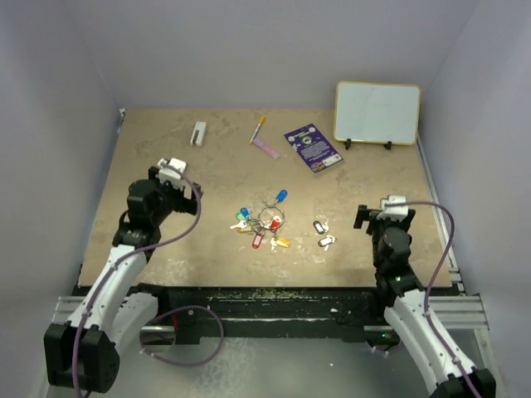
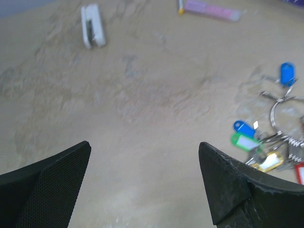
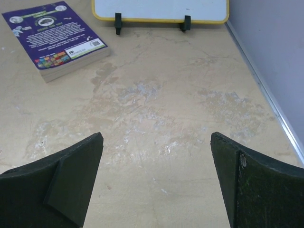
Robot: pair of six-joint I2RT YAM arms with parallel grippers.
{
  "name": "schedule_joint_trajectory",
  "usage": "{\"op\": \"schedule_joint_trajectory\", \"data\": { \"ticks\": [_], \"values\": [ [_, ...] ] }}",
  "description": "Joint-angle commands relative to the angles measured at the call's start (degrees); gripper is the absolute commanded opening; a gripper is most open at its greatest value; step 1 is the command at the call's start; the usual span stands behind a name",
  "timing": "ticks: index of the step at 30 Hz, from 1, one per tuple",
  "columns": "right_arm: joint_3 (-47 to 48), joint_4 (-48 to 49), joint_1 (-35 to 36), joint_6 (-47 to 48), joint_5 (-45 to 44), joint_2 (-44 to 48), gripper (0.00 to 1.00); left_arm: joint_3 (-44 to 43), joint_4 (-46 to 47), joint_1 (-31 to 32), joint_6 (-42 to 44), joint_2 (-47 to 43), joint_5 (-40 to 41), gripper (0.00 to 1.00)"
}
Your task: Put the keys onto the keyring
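The keys (image 1: pixel 264 225) lie in a loose cluster at the table's middle, with blue (image 1: pixel 281 196), green, red (image 1: pixel 257 241) and yellow (image 1: pixel 282 243) tags. Two white-tagged keys (image 1: pixel 323 234) lie apart to the right. The keyring (image 1: pixel 271 220) lies among the cluster; in the left wrist view it is a silvery loop (image 2: pixel 284 110) beside blue (image 2: pixel 244 127) and green (image 2: pixel 245 141) tags. My left gripper (image 1: pixel 184 184) (image 2: pixel 144 145) is open and empty, left of the cluster. My right gripper (image 1: pixel 383 214) (image 3: pixel 156 142) is open and empty, right of the white-tagged keys.
A purple book (image 1: pixel 313 148) (image 3: pixel 54 38) and a yellow-framed whiteboard (image 1: pixel 377 113) (image 3: pixel 159 9) stand at the back right. A pink pen-like item (image 1: pixel 264 143) and a small white stapler-like object (image 1: pixel 198 133) (image 2: pixel 92 31) lie at the back. Walls enclose the table.
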State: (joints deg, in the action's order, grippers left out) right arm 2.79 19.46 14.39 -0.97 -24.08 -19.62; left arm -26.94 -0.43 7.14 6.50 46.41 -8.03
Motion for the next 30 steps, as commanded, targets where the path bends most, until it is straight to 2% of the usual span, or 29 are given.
{"op": "schedule_joint_trajectory", "data": {
  "ticks": [1, 2, 3, 4, 5, 7, 9, 13, 14, 16, 19, 22, 23, 27, 30],
  "values": [
    [19.0, -2.4, 0.0, -3.0, -3.7, -15.5, 1.0, -8.2, 6.9, 0.3, -5.3, 6.0, -16.0, 0.98],
    [25.3, -8.3, 0.0, -11.9, -9.0, -22.9, 1.0, -7.9, 11.0, 1.0, -7.9, 7.1, -17.7, 0.98],
    [32.8, -17.3, 0.0, -16.9, -7.4, -28.1, 1.0, -7.1, 15.0, 2.8, -9.9, 8.2, -18.2, 0.99],
    [40.5, -25.1, 0.0, -15.4, -3.6, -34.0, 1.0, -6.4, 18.6, 5.6, -10.4, 9.6, -17.5, 0.99],
    [47.9, -32.4, 0.1, -13.3, -4.1, -39.4, 1.0, -6.1, 20.7, 9.7, -9.9, 10.7, -15.4, 0.98],
    [56.8, -38.2, 0.9, -11.3, -1.0, -45.3, 1.0, -5.4, 24.8, 17.6, -8.3, 13.6, -11.6, 0.98],
    [57.9, -35.3, 1.1, -14.1, 0.9, -45.0, 1.0, -4.4, 29.2, 24.9, -7.4, 17.0, -6.8, 0.99],
    [49.6, -24.1, 0.8, -29.3, 1.1, -37.9, 1.0, -1.2, 43.1, 36.1, -3.7, 26.1, 3.0, 0.99],
    [48.9, -22.4, 0.7, -28.5, 5.2, -37.2, 1.0, -0.9, 47.2, 37.7, -3.1, 29.2, 5.5, 0.98],
    [50.3, -24.5, 0.8, -27.3, 5.4, -37.8, 1.0, -1.0, 55.2, 40.4, -2.2, 35.9, 9.0, 0.98],
    [54.4, -33.2, 1.0, -26.5, 6.1, -39.6, 1.0, -1.9, 70.1, 44.1, 0.8, 46.2, 8.8, 0.98],
    [56.8, -35.5, 1.0, -26.0, 7.7, -37.9, 1.0, -3.3, 83.2, 47.3, 5.0, 56.6, 6.8, 0.98],
    [57.1, -36.1, 1.0, -25.9, 8.0, -37.3, 1.0, -4.1, 85.4, 47.8, 5.6, 58.8, 5.8, 0.98],
    [57.3, -39.0, 1.0, -27.4, 7.4, -33.7, 1.0, -7.6, 83.9, 48.3, 6.2, 62.4, 0.8, 0.97],
    [56.6, -40.0, 1.0, -28.0, 7.4, -30.1, 0.98, -7.9, 88.0, 48.4, 9.0, 65.2, -4.4, 0.96]
  ]
}}
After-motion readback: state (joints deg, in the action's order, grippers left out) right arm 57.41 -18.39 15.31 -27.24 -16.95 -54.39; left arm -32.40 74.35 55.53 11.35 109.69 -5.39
